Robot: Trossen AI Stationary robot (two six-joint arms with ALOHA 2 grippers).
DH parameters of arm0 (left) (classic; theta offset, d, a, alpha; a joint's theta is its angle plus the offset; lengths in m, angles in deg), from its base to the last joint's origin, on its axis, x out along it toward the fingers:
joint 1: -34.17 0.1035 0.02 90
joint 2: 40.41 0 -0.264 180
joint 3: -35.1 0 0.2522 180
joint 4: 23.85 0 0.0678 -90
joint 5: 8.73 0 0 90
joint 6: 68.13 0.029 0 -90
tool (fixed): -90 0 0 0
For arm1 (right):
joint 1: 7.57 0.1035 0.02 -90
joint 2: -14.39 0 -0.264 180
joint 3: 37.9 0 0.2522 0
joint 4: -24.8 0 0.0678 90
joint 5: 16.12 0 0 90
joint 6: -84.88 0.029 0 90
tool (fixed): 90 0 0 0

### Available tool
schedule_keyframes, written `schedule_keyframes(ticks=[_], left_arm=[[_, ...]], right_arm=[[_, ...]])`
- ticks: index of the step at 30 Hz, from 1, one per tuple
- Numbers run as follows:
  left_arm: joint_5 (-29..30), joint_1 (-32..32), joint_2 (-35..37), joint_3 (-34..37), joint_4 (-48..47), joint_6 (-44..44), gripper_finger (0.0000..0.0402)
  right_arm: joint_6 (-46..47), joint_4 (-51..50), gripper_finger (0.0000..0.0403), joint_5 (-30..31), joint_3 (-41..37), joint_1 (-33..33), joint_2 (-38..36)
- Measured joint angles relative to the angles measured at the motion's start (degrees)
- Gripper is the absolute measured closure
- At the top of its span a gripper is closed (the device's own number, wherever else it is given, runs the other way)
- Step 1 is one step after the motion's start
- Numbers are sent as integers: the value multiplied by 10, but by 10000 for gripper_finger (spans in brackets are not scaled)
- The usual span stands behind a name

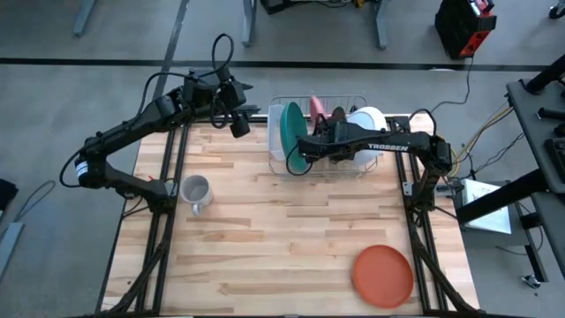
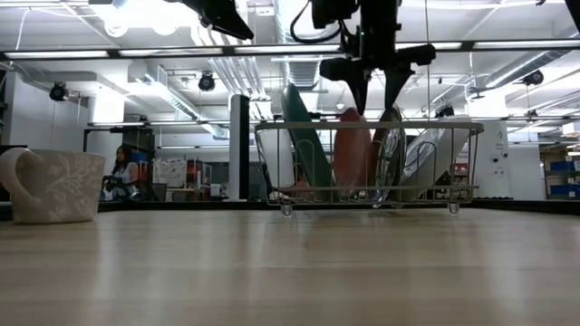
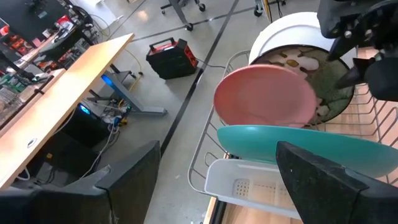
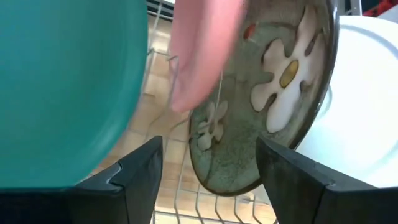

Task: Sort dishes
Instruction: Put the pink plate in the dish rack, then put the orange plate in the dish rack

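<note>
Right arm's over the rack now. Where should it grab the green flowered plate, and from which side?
Grip the top rim of the dark green plate with white flowers, coming down from above. It stands on edge in the wire rack, close between the pink plate and the white bowl, so only its upper edge is free. The right gripper is open, straddling that edge, probably well placed.

The wooden table (image 1: 291, 238) stands on a grey concrete floor (image 1: 53, 106) crossed by dark lines. A red and black case (image 3: 173, 57) sits on that floor near a long light-wood desk (image 3: 56, 93), beside a tangle of cables. Across the room, ceiling lights (image 2: 136, 18) shine among ducts and pipes, a white pillar (image 2: 239, 145) rises, and a seated person (image 2: 120, 172) shows far back.
</note>
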Motion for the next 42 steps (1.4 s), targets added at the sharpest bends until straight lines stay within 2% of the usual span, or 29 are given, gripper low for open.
schedule_keyframes(ticks=[6,10,14,18,21,28,34,38,40,42], left_arm=[[-25,0,0,0,0,0,92],[-42,0,0,0,0,-1,92],[-44,0,0,0,1,-3,92],[-44,0,0,0,2,-5,92],[-44,0,0,0,2,-12,92],[-44,0,0,0,-2,-13,92],[-45,0,0,0,-2,-17,92],[-47,0,0,0,-12,-30,92],[-80,-2,1,0,-26,-40,92],[-172,-6,1,0,-40,-53,92]], right_arm=[[-3,-8,166,47,43,16,-1],[-51,7,184,124,61,19,-2],[-177,85,213,150,52,6,-2],[-337,225,256,129,29,-3,-2],[-391,282,298,121,21,-3,-2],[-417,275,395,121,5,-10,-2],[-415,283,399,81,-37,-32,-1],[-387,224,401,76,-36,-22,-10],[-357,176,402,76,-30,-3,-31],[-322,138,402,75,-27,29,-64]])
